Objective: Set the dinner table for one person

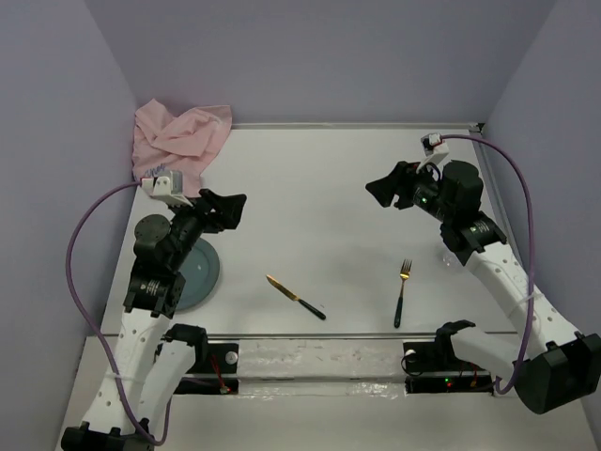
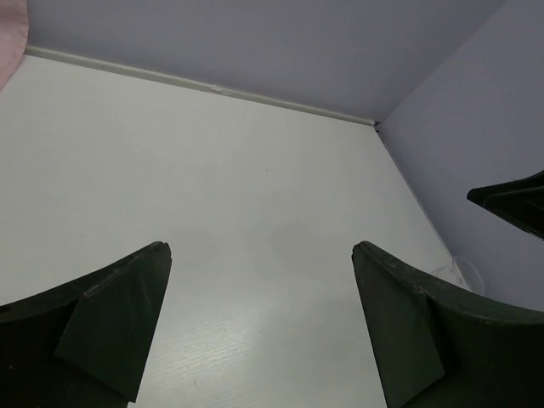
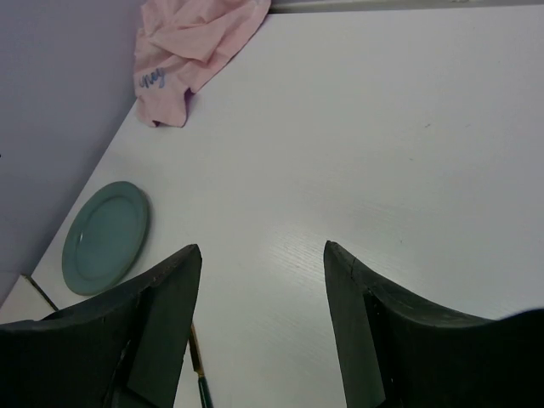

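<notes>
Overhead view of a white dinner table [image 1: 310, 178] with walls around it, with your two arms rising from the bottom edge. Your left end effector [image 1: 225, 209] hovers at centre left, its jaws spread as wide as they go and nothing between them. Your right end effector [image 1: 383, 191] hovers at upper right, jaws partly apart, also holding nothing. A crumpled pink cloth [image 1: 183, 141] lies in the upper left corner of the table. A green plate [image 1: 205, 272] sits at lower left, partly hidden under the left arm. A knife [image 1: 296, 298] lies at lower centre, slanting from its gold blade at upper left to its dark handle at lower right. A fork [image 1: 402, 293] lies at lower right, almost upright in the frame, tines toward the top. The fork is below the right end effector, toward the bottom edge, so the right arm is the nearer one. The cloth and plate are on the left arm's side. To lift the fork, you would probably set the jaws across its long axis.
</notes>
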Controlling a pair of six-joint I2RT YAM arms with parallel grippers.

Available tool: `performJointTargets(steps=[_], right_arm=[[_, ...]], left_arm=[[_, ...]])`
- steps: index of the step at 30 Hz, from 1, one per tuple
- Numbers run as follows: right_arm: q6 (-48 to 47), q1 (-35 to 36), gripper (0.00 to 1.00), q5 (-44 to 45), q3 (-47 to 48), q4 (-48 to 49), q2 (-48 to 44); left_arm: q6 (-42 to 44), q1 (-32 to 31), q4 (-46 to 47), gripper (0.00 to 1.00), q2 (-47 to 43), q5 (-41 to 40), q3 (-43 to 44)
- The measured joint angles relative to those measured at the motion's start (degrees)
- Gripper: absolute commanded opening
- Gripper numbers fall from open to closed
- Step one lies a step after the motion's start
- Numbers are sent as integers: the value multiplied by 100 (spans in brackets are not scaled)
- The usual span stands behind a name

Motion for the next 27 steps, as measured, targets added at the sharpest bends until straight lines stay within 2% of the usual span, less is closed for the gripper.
performJointTargets(steps=[8,13,17,27], right_arm=[[-4,0,66,42,0,0,-35],[-24,0,66,107,-13,0,-35],[-52,0,66,131,-61,4,-35],[-66,0,66,131,-96,-15,-35]], left_arm=[[2,0,-166,99,407,-490,321],[0,22,-249,99,1388,-1198,1233],[0,173,-254,99,2168,-1770,1569],[-81,1563,-291,96,4996,-2361,2208]])
